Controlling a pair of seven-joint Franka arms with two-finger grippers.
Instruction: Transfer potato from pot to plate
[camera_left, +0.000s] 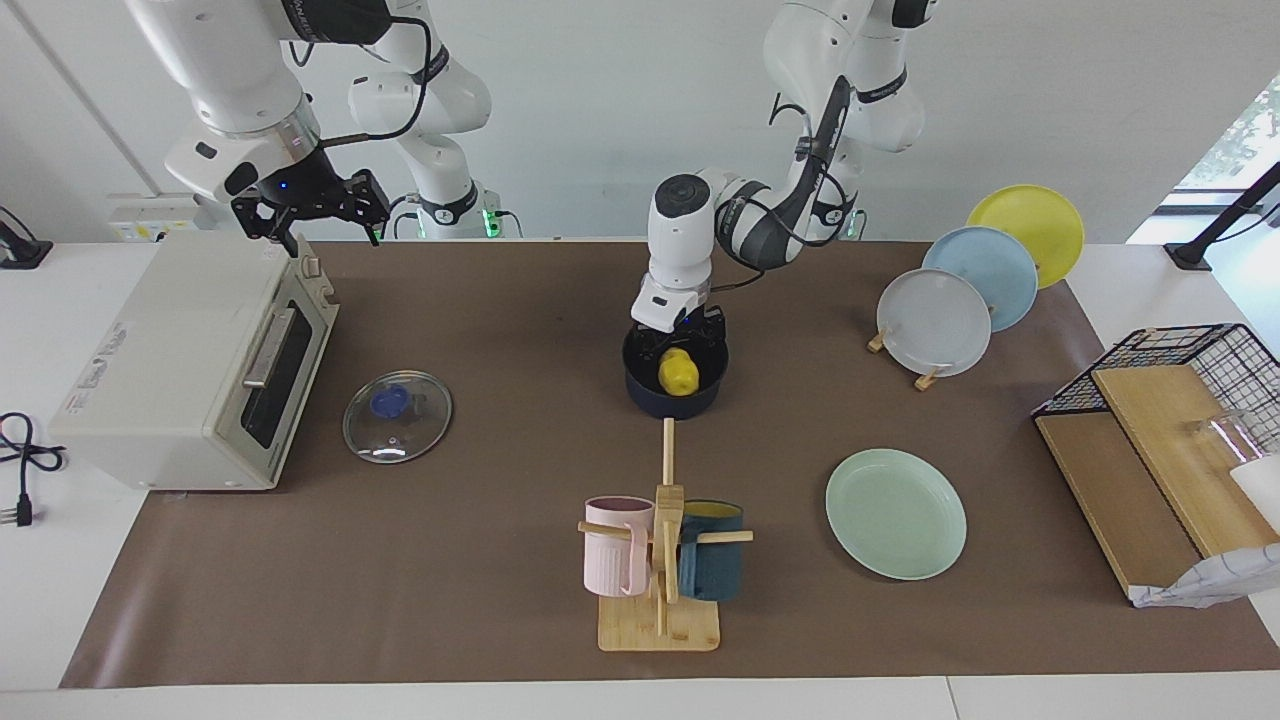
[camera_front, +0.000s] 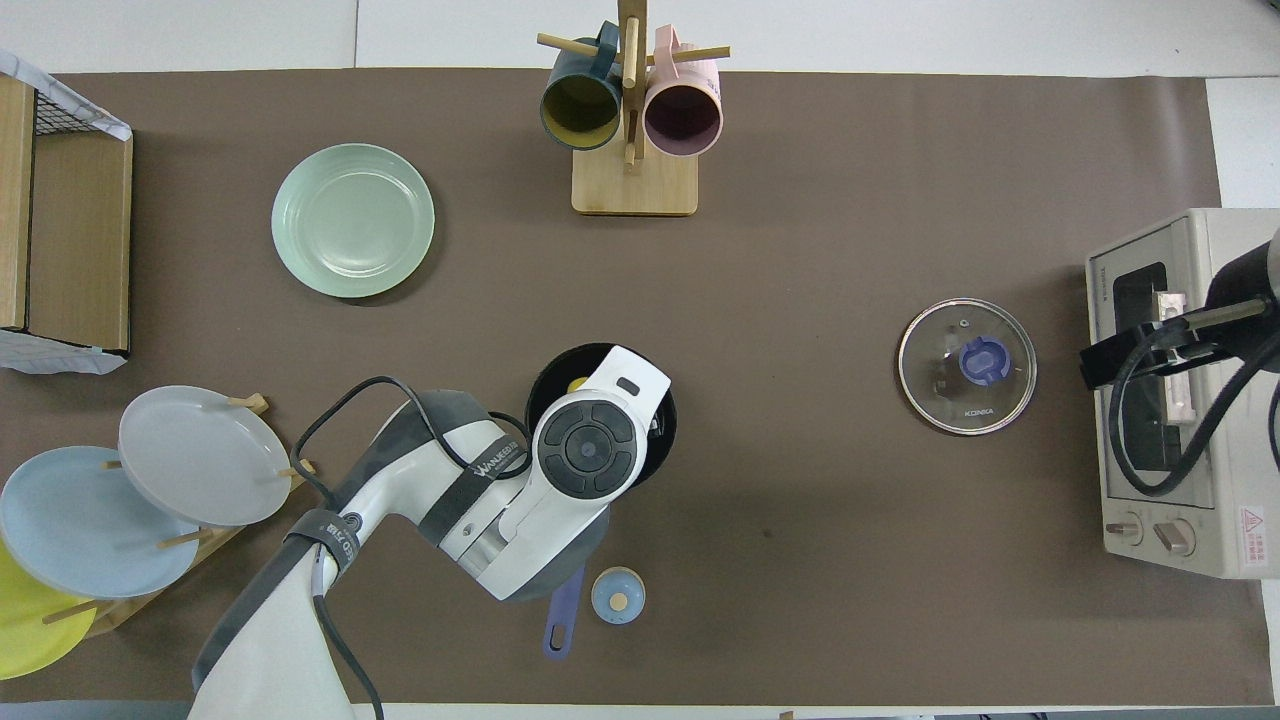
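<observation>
Our left hand (camera_left: 678, 338) is down inside the dark blue pot (camera_left: 675, 398), closing around the yellow potato (camera_left: 679, 371), which sits in the pot. If we hold only its edge, the smooth potato may slip out on the way to the green plate (camera_left: 930, 550). Our right hand (camera_left: 312, 212) waits spread wide above the toaster oven (camera_left: 150, 370).

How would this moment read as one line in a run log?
left end effector: in pot, closing on potato | right end effector: open over oven | plate: bare
</observation>
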